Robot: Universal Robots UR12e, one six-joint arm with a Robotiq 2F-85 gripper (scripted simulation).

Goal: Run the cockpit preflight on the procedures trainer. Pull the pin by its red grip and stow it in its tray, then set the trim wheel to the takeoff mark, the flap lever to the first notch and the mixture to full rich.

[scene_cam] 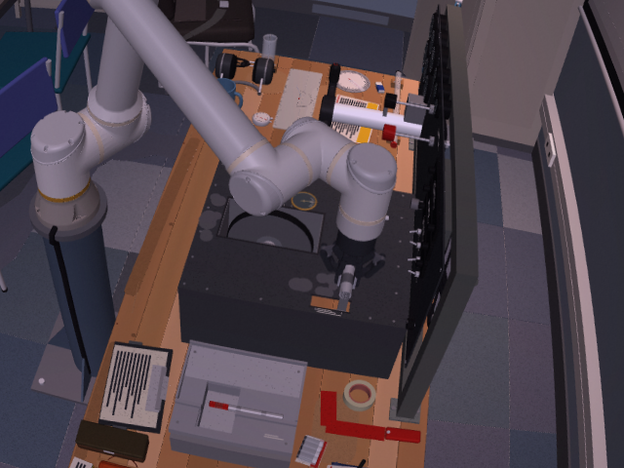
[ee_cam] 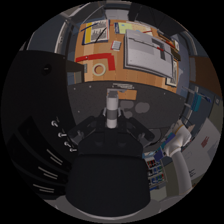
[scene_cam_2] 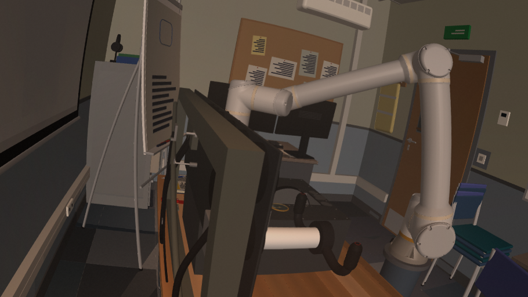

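Note:
On the black trainer console (scene_cam: 297,282) the flap lever (scene_cam: 346,286), a grey-and-white cylindrical handle, stands near the front edge beside an orange notch plate (scene_cam: 324,303). My gripper (scene_cam: 347,282) reaches straight down over the lever with its fingers closed on the handle (ee_cam: 112,111). The trim wheel (scene_cam: 269,232) sits in a recess to the left. The pin with its red grip (scene_cam: 245,410) lies in the grey tray (scene_cam: 237,403) in front of the console. The red mixture knob (scene_cam: 388,133) sticks out from the upright panel at the far end.
The upright black instrument panel (scene_cam: 438,201) stands along the right of the console, with small toggle switches (scene_cam: 414,252) close to my gripper. A tape roll (scene_cam: 360,394), a red bracket (scene_cam: 363,423) and a clipboard (scene_cam: 133,385) lie on the wooden bench.

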